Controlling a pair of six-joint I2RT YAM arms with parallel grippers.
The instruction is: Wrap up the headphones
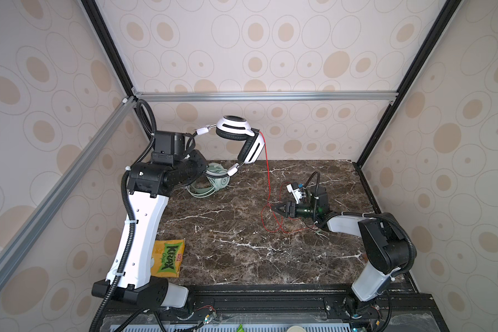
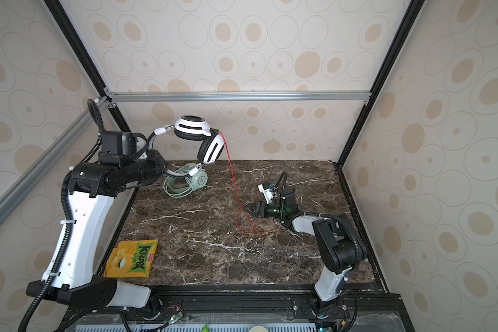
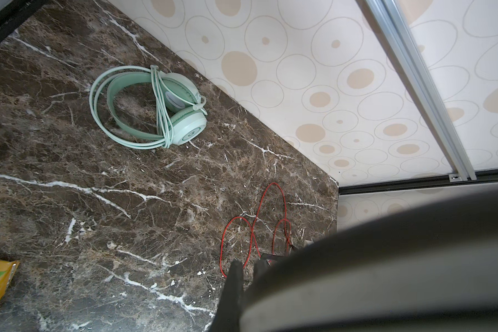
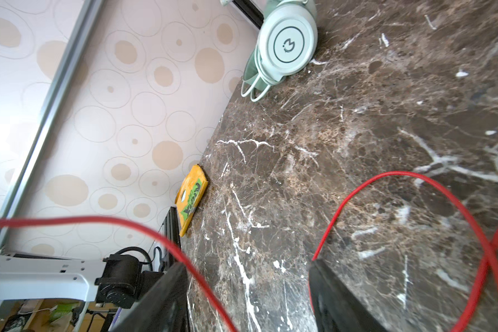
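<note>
Left claw (image 3: 246, 268) clamped on the grey headband (image 3: 385, 281) of the white-and-black headphones (image 1: 234, 127), holding them above the table (image 1: 242, 244); right claw (image 4: 246, 267) stands wide, the red cord (image 1: 268, 172) crossing its gap.

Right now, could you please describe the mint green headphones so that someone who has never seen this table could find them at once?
Look to the far left corner of the dark marble table. The mint green headphones lie there, pale green cord looped around them. Unlike the white-and-black headphones raised above, with a trailing red cord, they rest on the table.
</note>
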